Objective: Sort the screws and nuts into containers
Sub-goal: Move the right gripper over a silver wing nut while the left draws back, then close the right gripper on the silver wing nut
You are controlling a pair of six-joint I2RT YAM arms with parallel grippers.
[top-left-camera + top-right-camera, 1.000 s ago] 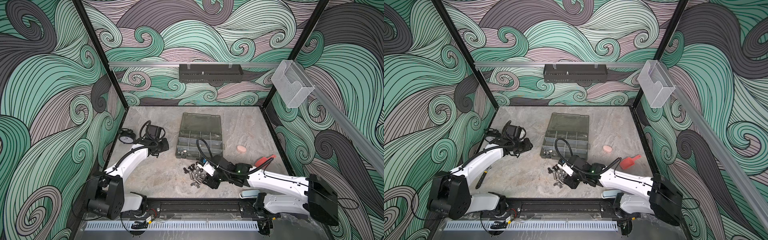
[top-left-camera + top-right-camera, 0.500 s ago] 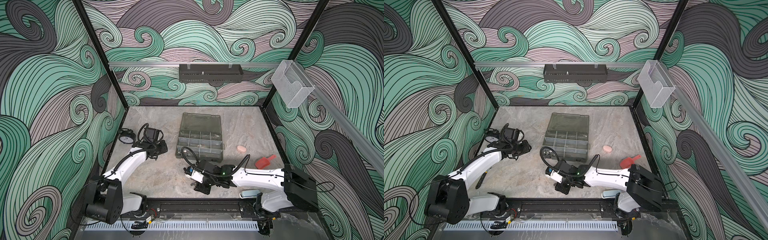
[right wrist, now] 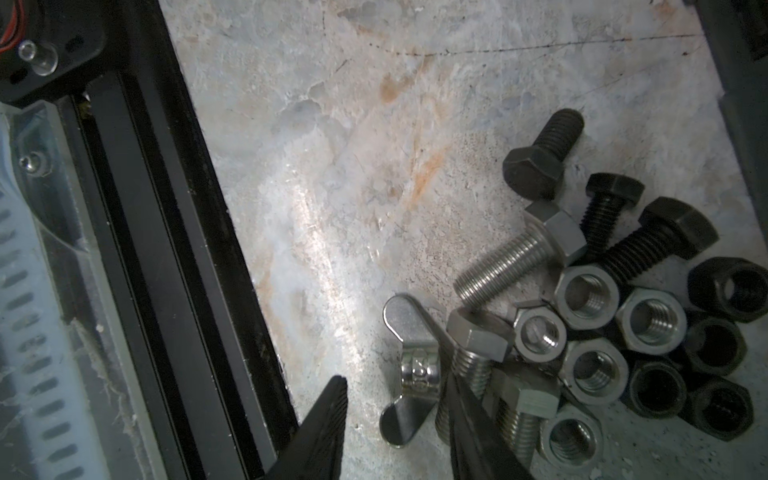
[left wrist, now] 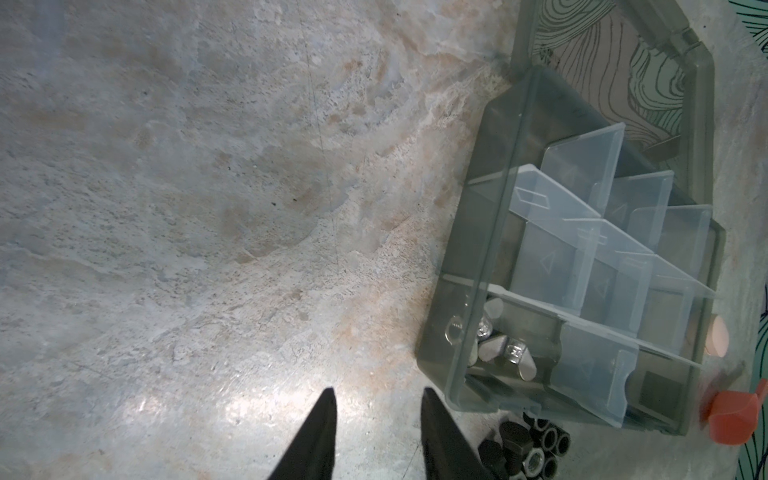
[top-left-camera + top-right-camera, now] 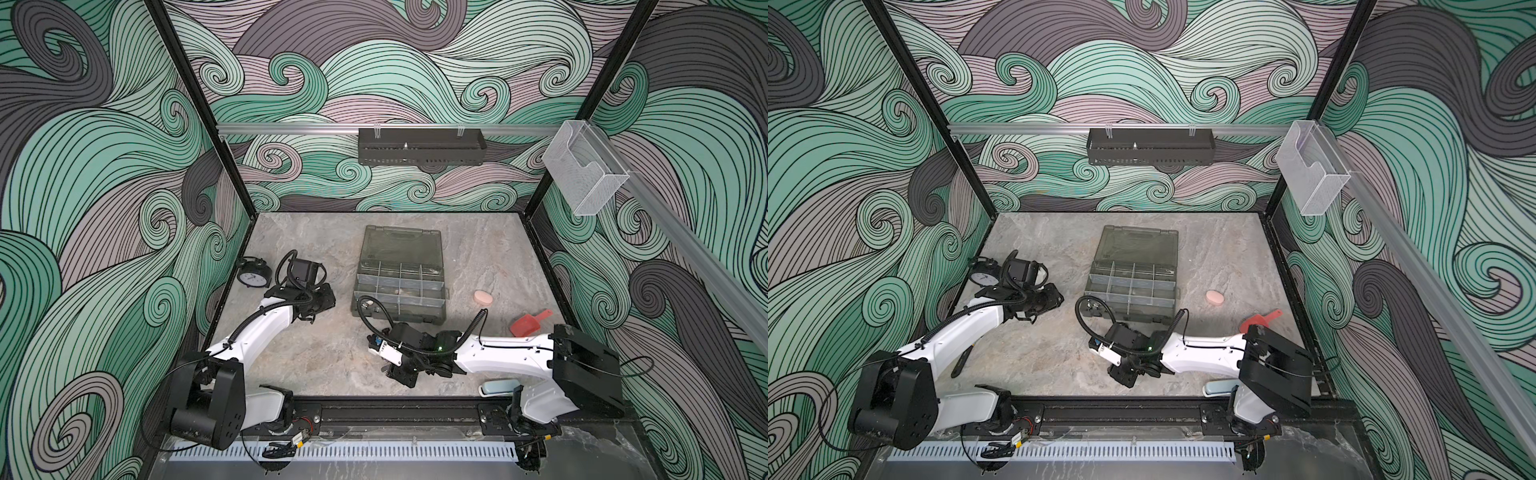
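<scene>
Near the front rail (image 3: 174, 249), the low-stretched right gripper (image 3: 392, 376) straddles a wing nut (image 3: 409, 370) with parted jaws, at the edge of the heaped screws (image 3: 507, 262) and nuts (image 3: 650, 320). Beyond lie the containers (image 4: 473, 249), one at a corner holding silver wing nuts (image 4: 503, 353). The left gripper (image 4: 379, 392) hovers beside them, parted and empty.

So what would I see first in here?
The swirly green walls all round jump out first. Then two white arms reach over the table, and the right gripper hangs open over a heap of screws and nuts in front of the grey case.
</scene>
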